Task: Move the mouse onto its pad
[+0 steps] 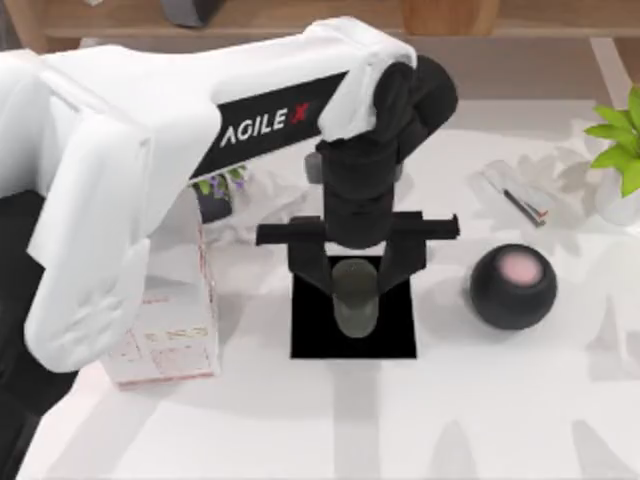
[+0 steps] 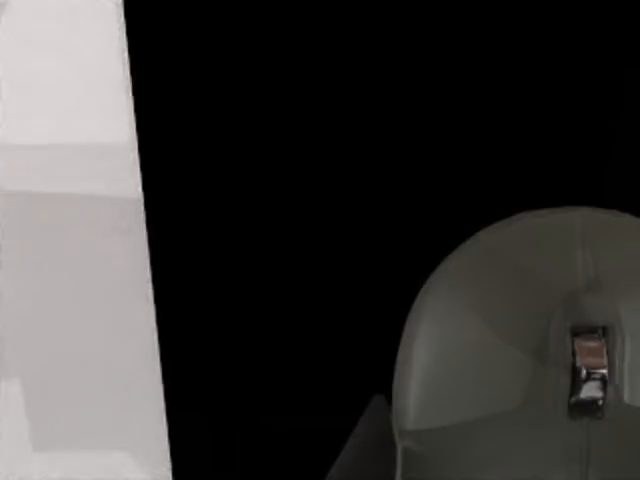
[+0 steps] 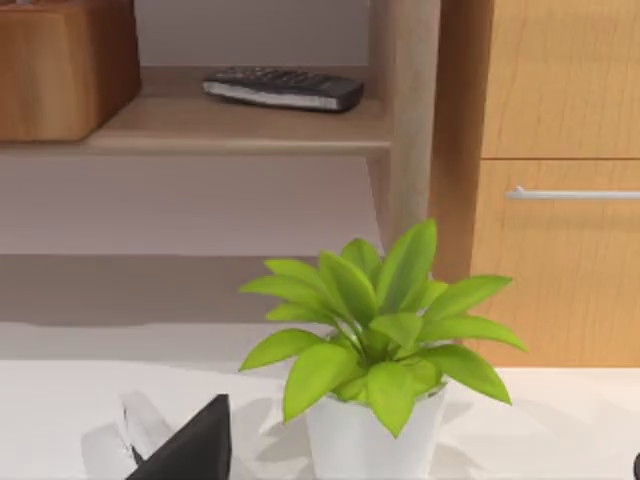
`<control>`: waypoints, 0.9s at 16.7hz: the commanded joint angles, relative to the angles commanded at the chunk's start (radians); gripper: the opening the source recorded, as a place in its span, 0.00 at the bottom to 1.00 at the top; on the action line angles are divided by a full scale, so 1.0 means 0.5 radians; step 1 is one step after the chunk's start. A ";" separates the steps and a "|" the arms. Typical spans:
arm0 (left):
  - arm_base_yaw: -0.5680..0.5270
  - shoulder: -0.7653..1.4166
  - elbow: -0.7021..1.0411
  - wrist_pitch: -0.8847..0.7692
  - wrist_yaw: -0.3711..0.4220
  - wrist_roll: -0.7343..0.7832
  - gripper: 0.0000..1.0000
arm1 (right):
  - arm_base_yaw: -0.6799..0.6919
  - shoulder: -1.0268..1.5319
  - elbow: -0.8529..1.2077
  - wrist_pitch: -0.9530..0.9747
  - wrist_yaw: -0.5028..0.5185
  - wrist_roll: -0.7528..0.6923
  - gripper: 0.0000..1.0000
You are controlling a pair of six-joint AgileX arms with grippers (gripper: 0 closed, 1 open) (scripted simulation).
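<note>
Left gripper: the black two-finger gripper [image 1: 356, 290] of the white AgileX left arm [image 1: 150, 150] hangs straight over the pad; its fingers [image 1: 310, 270] stand either side of the mouse with a slight gap showing, so whether they grip it or have let go cannot be told.
Mouse: the small dark grey, smooth oval computer mouse [image 1: 354, 297] lies on the pad, between the fingers, in the pad's upper middle part.
Mouse axis: its long axis runs from the top view's far edge toward the near edge; which end is the front cannot be told from above.
Pad: the flat matte black, nearly square mat [image 1: 395, 325] lies at the table's middle, between the carton and the ball.
Left wrist view: the mouse [image 2: 500, 330] seen close, with its metallic scroll wheel [image 2: 588, 370], on the black pad [image 2: 300, 200]; a strip of pale table [image 2: 70, 250] beside the pad.
Right wrist view: a green leafy plant in a white pot [image 3: 372, 400], with a wooden shelf [image 3: 230, 125] behind it holding a dark remote control [image 3: 283, 88].
Carton: a white box with red markings [image 1: 165, 335], left of the pad.
Ball: a black ball with a pink top [image 1: 513, 285], right of the pad, apart from it.
Plant in top view: green leaves [image 1: 620, 140] at the table's right edge.
</note>
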 joint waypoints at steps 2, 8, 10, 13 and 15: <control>-0.001 -0.021 -0.022 0.051 -0.019 0.008 0.00 | 0.000 0.000 0.000 0.000 0.000 0.000 1.00; 0.001 -0.001 -0.077 0.192 -0.151 0.027 0.00 | 0.000 0.000 0.000 0.000 0.000 0.000 1.00; 0.001 -0.001 -0.077 0.192 -0.151 0.027 0.00 | 0.000 0.000 0.000 0.000 0.000 0.000 1.00; 0.001 -0.001 -0.077 0.192 -0.151 0.027 0.08 | 0.000 0.000 0.000 0.000 0.000 0.000 1.00; 0.001 -0.001 -0.077 0.192 -0.151 0.027 0.23 | 0.000 0.000 0.000 0.000 0.000 0.000 1.00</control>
